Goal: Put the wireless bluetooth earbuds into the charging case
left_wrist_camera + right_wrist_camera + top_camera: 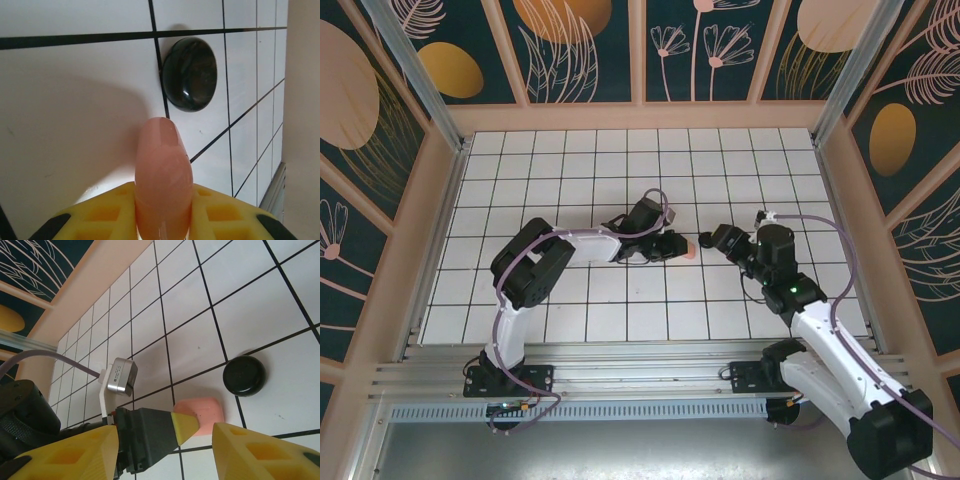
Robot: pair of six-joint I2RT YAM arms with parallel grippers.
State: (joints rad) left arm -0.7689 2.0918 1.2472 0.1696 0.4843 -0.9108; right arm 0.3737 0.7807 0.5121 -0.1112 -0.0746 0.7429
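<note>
Presently, the left claw (162, 190) is pinching the pink charging case (164, 160) on edge, with yellow fingers (107, 210) pressing on both flanks. The case is standing upright with its shell closed (contents hidden). The black charging case (190, 74) is lying flat at 1 o'clock of the pink one in the left wrist view. It is near but apart, also closed, and its edge is lying over a grid line. From the right wrist it is sitting at 2 o'clock of the pink case.

The right claw (166, 432) is hanging open, gripping nothing, and the pink case is showing beyond its spread fingers. From above, the two claws are meeting near the table's centre, the right one at 3 o'clock of the left.

The white table (570, 160) is carrying a black grid. A pale wooden frame (640, 115) is running round it. Dark teal wall panels (465, 25) with leaf and flower drawings are rising at 9, 12 and 3 o'clock.
</note>
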